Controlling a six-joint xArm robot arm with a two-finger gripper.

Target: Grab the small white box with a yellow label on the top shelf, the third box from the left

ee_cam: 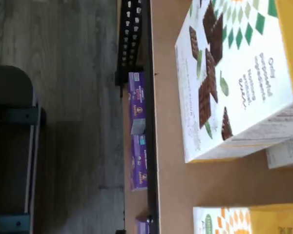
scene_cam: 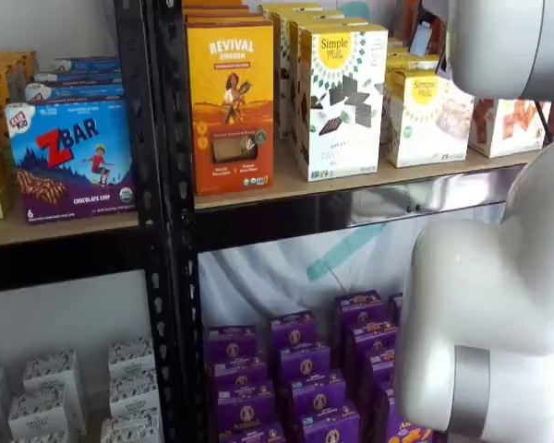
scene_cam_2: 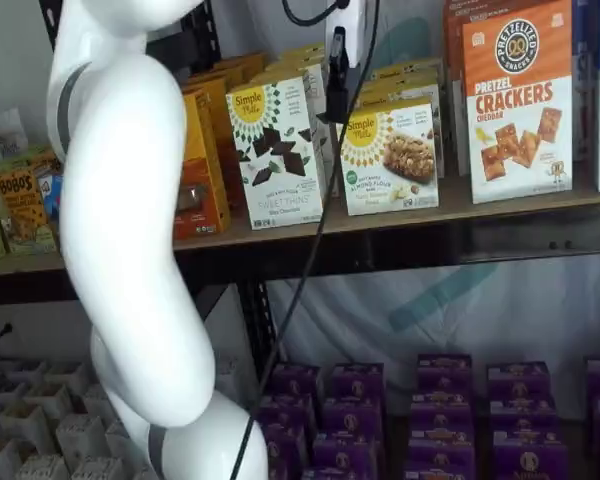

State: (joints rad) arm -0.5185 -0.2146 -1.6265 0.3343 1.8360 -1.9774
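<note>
The small white box (scene_cam_2: 390, 155) with its yellow round logo stands on the top shelf (scene_cam_2: 450, 212), and it also shows in a shelf view (scene_cam: 427, 118). Left of it is a taller white carton (scene_cam_2: 278, 150) with dark brown shapes. My gripper (scene_cam_2: 342, 65) hangs from above in front of the gap between these two cartons. It is open and touches neither. The wrist view looks down on the taller carton (ee_cam: 234, 83), on a part of the small white box (ee_cam: 224, 222), and on the shelf board (ee_cam: 171, 190) between them.
An orange-yellow carton (scene_cam: 229, 101) stands left of the tall one, and an orange crackers carton (scene_cam_2: 515, 100) stands right of the small box. Purple boxes (scene_cam_2: 450, 410) fill the lower shelf. A black perforated upright (scene_cam: 157, 185) splits the shelves. My white arm (scene_cam_2: 130, 250) stands in front.
</note>
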